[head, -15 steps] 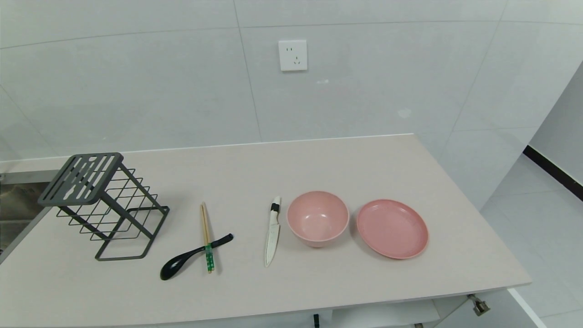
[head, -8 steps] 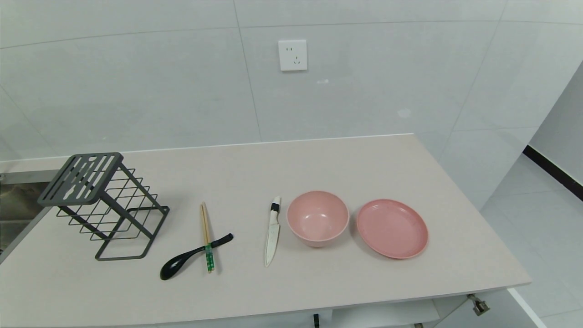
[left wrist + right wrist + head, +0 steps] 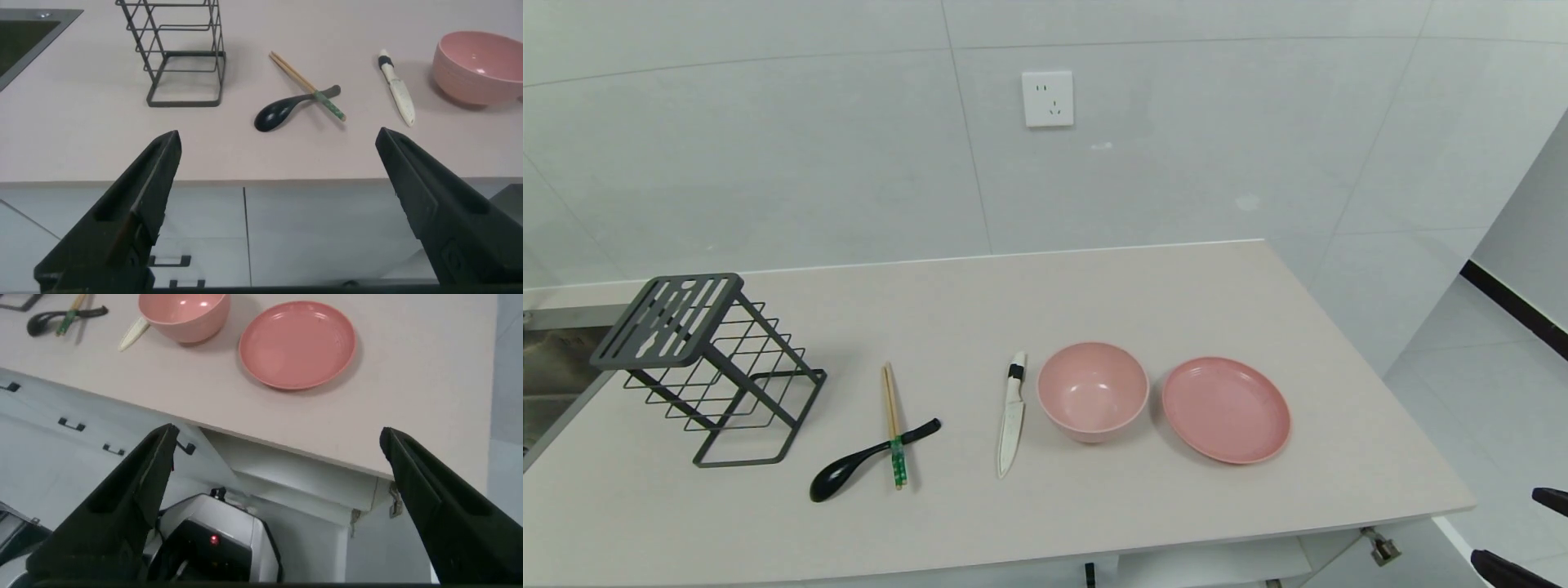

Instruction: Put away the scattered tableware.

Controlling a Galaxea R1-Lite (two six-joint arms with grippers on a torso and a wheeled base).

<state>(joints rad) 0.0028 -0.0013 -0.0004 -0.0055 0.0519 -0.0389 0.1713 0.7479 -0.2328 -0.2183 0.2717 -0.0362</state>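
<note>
Two tools spread wide, empty: left tool [image 3: 275, 140] and right tool [image 3: 278, 433] hang off the table's [image 3: 1094, 294] front edge; bare room behind plate [image 3: 1226, 409].

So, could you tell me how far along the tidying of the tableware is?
Nothing looks done: the black spoon, wooden chopsticks, white knife, pink bowl and pink plate all lie on the beige counter, none in the dark wire rack. Nothing is in hand: the left gripper and right gripper are open and empty. All five pieces are left.
</note>
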